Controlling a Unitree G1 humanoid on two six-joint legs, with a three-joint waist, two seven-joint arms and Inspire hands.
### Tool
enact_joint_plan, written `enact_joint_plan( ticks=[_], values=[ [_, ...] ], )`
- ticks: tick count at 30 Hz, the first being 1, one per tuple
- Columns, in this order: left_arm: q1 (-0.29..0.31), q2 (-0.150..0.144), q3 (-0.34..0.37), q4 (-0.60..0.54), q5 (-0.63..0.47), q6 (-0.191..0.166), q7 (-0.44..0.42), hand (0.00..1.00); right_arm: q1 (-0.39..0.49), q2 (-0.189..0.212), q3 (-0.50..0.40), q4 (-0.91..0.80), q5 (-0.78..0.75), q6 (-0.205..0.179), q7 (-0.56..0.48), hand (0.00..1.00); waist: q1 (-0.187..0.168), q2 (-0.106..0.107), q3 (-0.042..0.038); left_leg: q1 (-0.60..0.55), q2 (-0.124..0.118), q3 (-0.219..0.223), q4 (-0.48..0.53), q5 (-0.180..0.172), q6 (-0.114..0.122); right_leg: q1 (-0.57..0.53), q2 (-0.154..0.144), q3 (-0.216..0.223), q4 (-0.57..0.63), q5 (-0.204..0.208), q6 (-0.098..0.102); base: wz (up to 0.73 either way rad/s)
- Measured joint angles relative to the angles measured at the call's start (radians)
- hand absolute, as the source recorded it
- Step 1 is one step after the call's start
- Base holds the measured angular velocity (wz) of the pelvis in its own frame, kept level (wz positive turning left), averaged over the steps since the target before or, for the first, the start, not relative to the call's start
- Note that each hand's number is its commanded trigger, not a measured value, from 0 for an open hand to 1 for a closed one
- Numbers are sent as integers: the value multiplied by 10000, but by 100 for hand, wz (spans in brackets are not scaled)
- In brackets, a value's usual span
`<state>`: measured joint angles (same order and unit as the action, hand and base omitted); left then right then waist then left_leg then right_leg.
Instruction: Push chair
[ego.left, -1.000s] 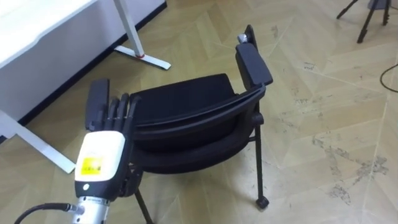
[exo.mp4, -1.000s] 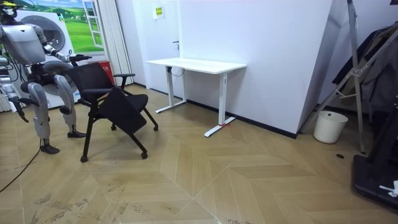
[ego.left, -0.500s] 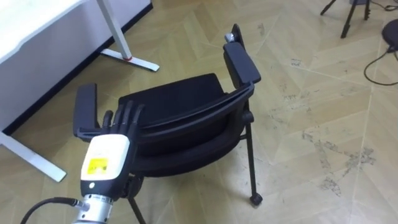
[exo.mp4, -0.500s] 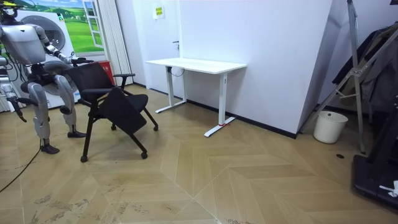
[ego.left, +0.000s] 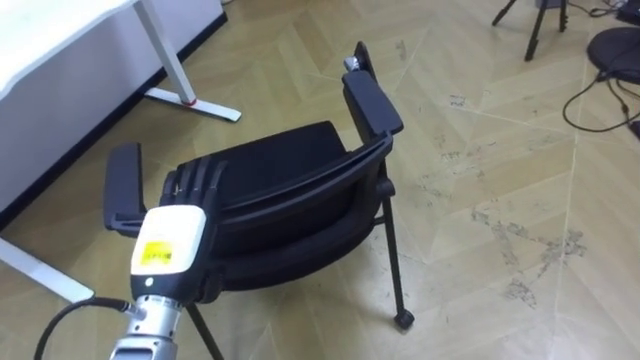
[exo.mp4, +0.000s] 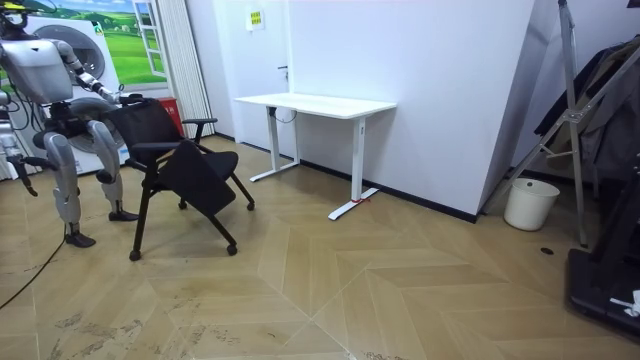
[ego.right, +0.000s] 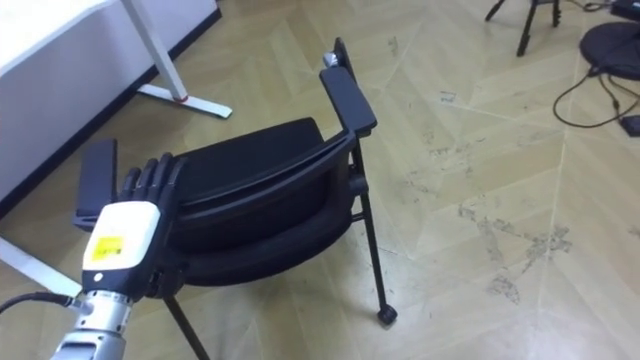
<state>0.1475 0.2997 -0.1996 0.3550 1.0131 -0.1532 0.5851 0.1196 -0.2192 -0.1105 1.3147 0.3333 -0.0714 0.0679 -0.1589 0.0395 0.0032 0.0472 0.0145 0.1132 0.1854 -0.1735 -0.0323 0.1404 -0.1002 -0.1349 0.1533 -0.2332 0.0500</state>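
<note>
A black chair (ego.left: 290, 175) with two armrests and castors stands on the wood floor in front of me; in the room view the chair (exo.mp4: 185, 160) is at the room view's left, its seat level. My left hand (ego.left: 172, 238) lies against the top of the backrest near the left armrest (ego.left: 122, 185), fingers straight over the edge, open. The right armrest (ego.left: 372, 100) points away from me. In the room view I stand behind the chair and my right hand (exo.mp4: 20, 168) hangs low at my side.
A white desk (exo.mp4: 315, 103) stands by the wall ahead of the chair; its foot (ego.left: 190, 100) lies at the upper left. A tripod (ego.left: 535, 25) and cables (ego.left: 600, 90) are at the upper right. A white bin (exo.mp4: 528, 203) stands by the far wall.
The eye view has shifted, so the chair and desk sit further left in the picture. My left hand has come down onto the backrest. In the room view the chair has barely moved.
</note>
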Motion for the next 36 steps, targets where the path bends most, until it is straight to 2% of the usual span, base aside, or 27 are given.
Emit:
enact_joint_plan(
  ticks=[3, 7, 8, 9, 15, 21, 26, 36],
  values=[
    [-140, 0, 112, 225, 8, 15, 107, 0, 65, 2, -222, 49, -52, 89, -26, 0, -4, 19, -13, -7, 6, 12, -43, 0, 0, -67, 21, 123, -21, 0, 0, -7],
    [-251, 0, 346, 323, -113, 233, 106, 0, 65, 3, -369, 70, -225, 92, -115, 0, -51, 41, -45, -5, 43, 134, -57, 0, 0, -121, 51, 227, -15, 73, -26, -12],
    [-264, 0, 365, 323, -204, 235, 107, 0, 65, 3, -398, 85, -241, 92, -134, 0, -69, 39, -44, -5, 43, 139, -57, 0, 0, -121, 51, 230, -14, 75, -28, -6],
    [-293, 4, 421, 332, -230, 237, 113, 0, 96, 1, -431, 116, -309, 92, -176, 0, -88, 93, -79, 3, 47, 155, -57, 0, 0, -124, 54, 261, -14, 83, -35, -5],
    [-402, 3, 666, 387, -543, 155, 282, 0, 143, -1, -709, 57, -679, 86, -361, 0, -76, 126, -98, 128, 97, 196, -102, 0, 0, -126, 109, 502, -13, 117, -69, -12],
    [-403, 4, 681, 521, -1161, 53, 421, 0, 171, -12, -709, 41, -681, 88, -441, 0, -106, 149, -76, 168, 100, 204, -174, 0, 0, -134, 118, 510, -5, 130, -62, 0],
    [-412, 3, 699, 522, -1171, 6, 421, 0, 200, -12, -703, 41, -681, 90, -510, 0, -104, 179, -77, 174, 116, 205, -176, 0, -1, -136, 142, 541, -4, 172, -49, 0],
    [-874, 3, 749, 898, -1167, -88, 690, 0, 211, -7, -681, 22, -671, 79, -772, 0, -163, 242, -12, 172, 151, 249, -215, -4, -4, -172, 185, 605, -14, 196, -46, -1]
  ],
)
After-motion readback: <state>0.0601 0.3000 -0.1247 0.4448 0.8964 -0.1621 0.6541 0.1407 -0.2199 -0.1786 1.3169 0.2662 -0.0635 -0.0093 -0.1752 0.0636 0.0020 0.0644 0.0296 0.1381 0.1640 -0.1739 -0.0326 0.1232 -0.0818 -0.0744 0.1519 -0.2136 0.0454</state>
